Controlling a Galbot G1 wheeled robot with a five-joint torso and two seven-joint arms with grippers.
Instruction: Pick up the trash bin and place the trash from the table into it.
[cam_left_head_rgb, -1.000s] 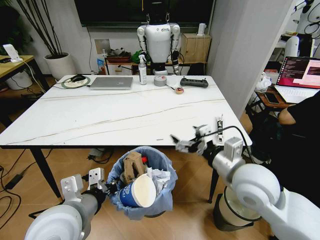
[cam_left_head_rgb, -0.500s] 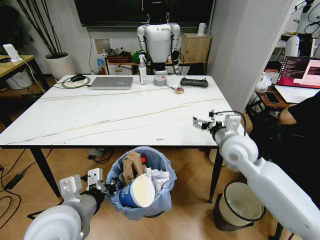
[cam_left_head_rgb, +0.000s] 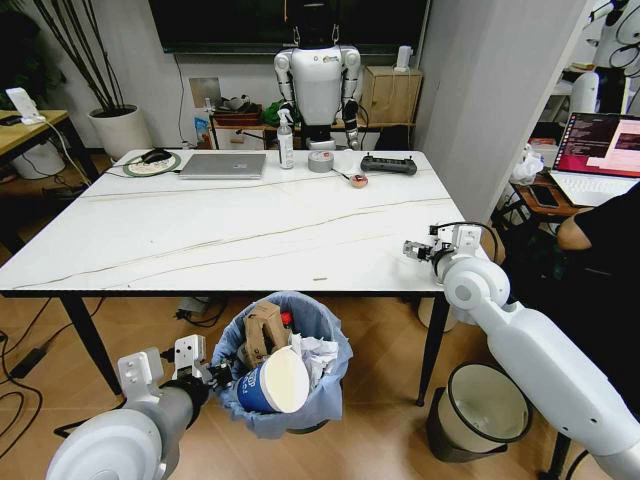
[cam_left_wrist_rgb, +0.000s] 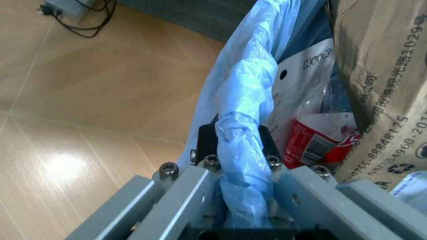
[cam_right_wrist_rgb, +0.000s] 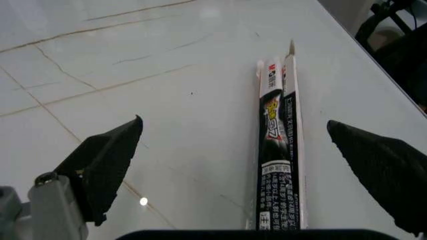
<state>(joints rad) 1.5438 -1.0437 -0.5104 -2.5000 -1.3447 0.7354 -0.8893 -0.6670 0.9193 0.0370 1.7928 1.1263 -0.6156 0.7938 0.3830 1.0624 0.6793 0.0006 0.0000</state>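
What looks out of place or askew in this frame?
The trash bin, gripped at its bagged rim by the left claw, is overfilled: a blue paper cup lies tipped on top. One long narrow wrapper lies on the table between the open right claw's fingers.

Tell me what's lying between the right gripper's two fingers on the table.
A slim black-and-white wrapper lies flat on the table in the gap of the open right gripper, nearer one finger, touching neither. The right wrist view shows this.

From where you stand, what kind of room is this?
Probably a robotics lab or office: a humanoid robot stands behind the marble table, which holds a closed laptop, and an open laptop glows nearby.
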